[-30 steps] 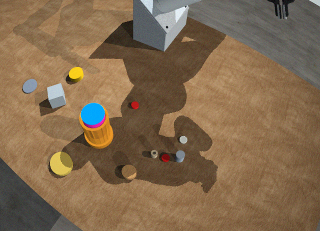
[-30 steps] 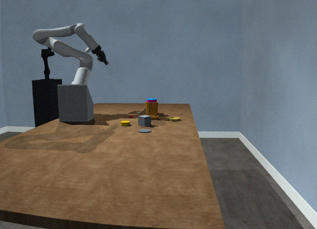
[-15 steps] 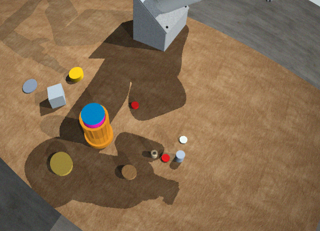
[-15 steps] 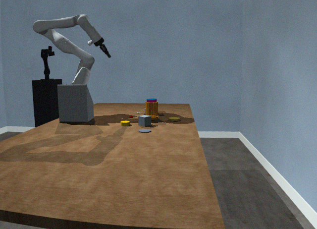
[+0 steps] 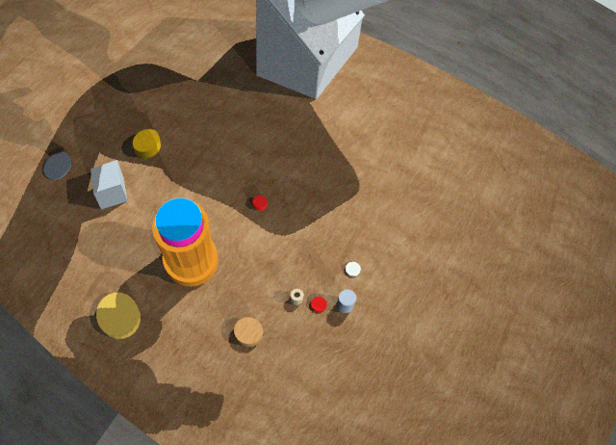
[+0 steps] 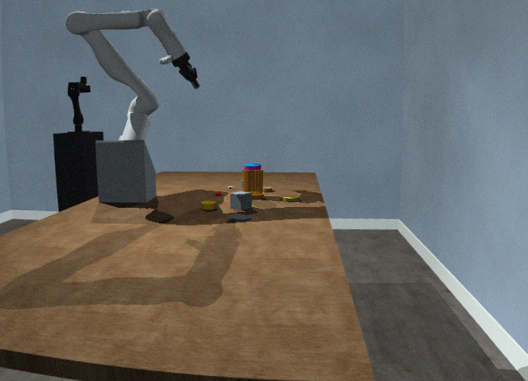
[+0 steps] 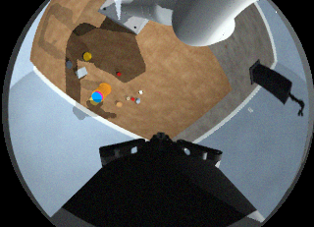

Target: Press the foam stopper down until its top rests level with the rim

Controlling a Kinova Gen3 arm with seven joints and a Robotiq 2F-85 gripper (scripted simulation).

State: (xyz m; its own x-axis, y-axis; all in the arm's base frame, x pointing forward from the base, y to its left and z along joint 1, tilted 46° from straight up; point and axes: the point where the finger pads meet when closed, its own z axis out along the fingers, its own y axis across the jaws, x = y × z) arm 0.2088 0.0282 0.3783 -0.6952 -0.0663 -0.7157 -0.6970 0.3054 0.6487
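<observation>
High above the counter (image 6: 272,308), near the arm's grey pedestal (image 6: 123,172), the hand (image 6: 194,83) hung in the air with its fingers pressed fully together and nothing between them. It pointed down and toward the far side of the counter, well apart from every object below. In the wrist view the closed hand (image 7: 159,142) filled the lower part of the picture as a dark mass, with the counter small and distant beyond it.

The orange ribbed jar (image 5: 189,261) stood upright on the counter, left of centre in the top view. The foam stopper (image 5: 184,240) showed as a magenta band sticking up above the jar's rim, and a blue disc (image 5: 178,217) lay on top of it. In the exterior view the same stack read as the jar (image 6: 252,181) with a magenta and blue cap (image 6: 252,166) proud of the rim.

Around the jar lay loose pieces. A grey cube (image 5: 108,183) sat just beyond it, with a small yellow cylinder (image 5: 145,143) and a flat grey disc (image 5: 56,165) farther off. A larger yellow disc (image 5: 117,315) and a tan disc (image 5: 247,330) lay on the near side. A small red piece (image 5: 259,201) sat alone toward the middle. To the right was a cluster: a white disc (image 5: 352,269), a pale ring (image 5: 296,296), a red disc (image 5: 318,303) and a pale blue cylinder (image 5: 346,301).
</observation>
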